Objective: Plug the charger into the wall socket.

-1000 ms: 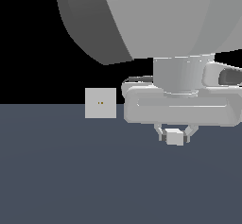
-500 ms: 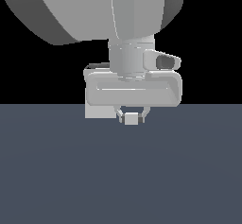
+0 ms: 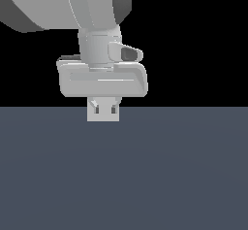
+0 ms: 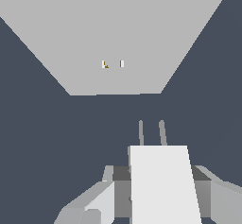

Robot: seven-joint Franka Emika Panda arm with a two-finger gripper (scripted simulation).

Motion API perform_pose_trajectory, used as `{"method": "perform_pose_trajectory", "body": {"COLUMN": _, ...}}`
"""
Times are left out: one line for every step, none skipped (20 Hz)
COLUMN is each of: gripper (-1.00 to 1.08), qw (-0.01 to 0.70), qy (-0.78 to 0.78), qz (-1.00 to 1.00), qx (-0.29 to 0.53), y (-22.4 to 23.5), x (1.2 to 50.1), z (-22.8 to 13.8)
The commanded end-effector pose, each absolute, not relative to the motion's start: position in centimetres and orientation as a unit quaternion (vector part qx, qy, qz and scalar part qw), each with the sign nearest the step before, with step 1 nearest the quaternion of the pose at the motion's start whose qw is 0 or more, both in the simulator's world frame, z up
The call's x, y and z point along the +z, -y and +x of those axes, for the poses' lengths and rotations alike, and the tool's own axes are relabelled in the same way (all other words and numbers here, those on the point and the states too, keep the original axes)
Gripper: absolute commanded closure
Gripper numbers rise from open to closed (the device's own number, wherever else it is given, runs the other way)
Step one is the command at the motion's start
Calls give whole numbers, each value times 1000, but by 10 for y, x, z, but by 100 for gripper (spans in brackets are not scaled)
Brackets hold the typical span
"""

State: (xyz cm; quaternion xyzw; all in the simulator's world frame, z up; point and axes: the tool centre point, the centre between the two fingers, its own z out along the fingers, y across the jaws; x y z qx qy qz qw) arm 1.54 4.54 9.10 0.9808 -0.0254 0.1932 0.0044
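In the wrist view the charger (image 4: 163, 185), a pale white block, sits between my fingers (image 4: 111, 192) with two thin prongs (image 4: 151, 133) pointing at the wall socket (image 4: 118, 34). The socket is a flat pale grey plate with two tiny dots (image 4: 113, 64) at its centre, and a gap of dark surface lies between prongs and plate. My gripper (image 4: 160, 178) is shut on the charger. In the exterior view my gripper (image 3: 104, 109) hangs in front of the wall socket (image 3: 103, 117). Only the plate's lower part shows there, and the charger blends into it.
A dark blue-grey surface (image 3: 145, 175) fills the lower half of the exterior view under a black background. My arm's large pale link (image 3: 63, 1) fills the upper left of that view.
My arm has carried the charger toward the exterior view's left, from beside the socket to directly in front of it. The hand now covers the top of the plate.
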Motion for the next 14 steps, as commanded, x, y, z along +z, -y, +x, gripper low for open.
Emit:
{"method": "perform_pose_trajectory", "body": {"gripper": 108, "qw": 4, "qy": 20, "qz": 981, "qx": 193, "y": -57, "x": 96, "z": 19}}
{"method": "perform_pose_trajectory", "body": {"gripper": 108, "qw": 4, "qy": 18, "qz": 981, "qx": 193, "y": -60, "x": 97, "z": 20}}
{"method": "perform_pose_trajectory", "body": {"gripper": 108, "qw": 3, "qy": 17, "qz": 981, "qx": 193, "y": -63, "x": 98, "z": 21}}
{"method": "perform_pose_trajectory", "body": {"gripper": 108, "qw": 3, "qy": 16, "qz": 981, "qx": 193, "y": -65, "x": 99, "z": 22}}
{"method": "perform_pose_trajectory", "body": {"gripper": 108, "qw": 3, "qy": 15, "qz": 981, "qx": 193, "y": -67, "x": 99, "z": 23}}
{"method": "perform_pose_trajectory", "body": {"gripper": 108, "qw": 3, "qy": 14, "qz": 981, "qx": 193, "y": -69, "x": 100, "z": 23}}
{"method": "perform_pose_trajectory", "body": {"gripper": 108, "qw": 3, "qy": 14, "qz": 981, "qx": 193, "y": -69, "x": 100, "z": 24}}
{"method": "perform_pose_trajectory", "body": {"gripper": 108, "qw": 3, "qy": 14, "qz": 981, "qx": 193, "y": -69, "x": 100, "z": 24}}
{"method": "perform_pose_trajectory", "body": {"gripper": 108, "qw": 3, "qy": 14, "qz": 981, "qx": 193, "y": -69, "x": 100, "z": 24}}
{"method": "perform_pose_trajectory", "body": {"gripper": 108, "qw": 3, "qy": 14, "qz": 981, "qx": 193, "y": -69, "x": 100, "z": 24}}
{"method": "perform_pose_trajectory", "body": {"gripper": 108, "qw": 3, "qy": 14, "qz": 981, "qx": 193, "y": -69, "x": 100, "z": 24}}
{"method": "perform_pose_trajectory", "body": {"gripper": 108, "qw": 3, "qy": 13, "qz": 981, "qx": 193, "y": -70, "x": 100, "z": 24}}
{"method": "perform_pose_trajectory", "body": {"gripper": 108, "qw": 3, "qy": 13, "qz": 981, "qx": 193, "y": -70, "x": 100, "z": 24}}
{"method": "perform_pose_trajectory", "body": {"gripper": 108, "qw": 3, "qy": 13, "qz": 981, "qx": 193, "y": -70, "x": 100, "z": 24}}
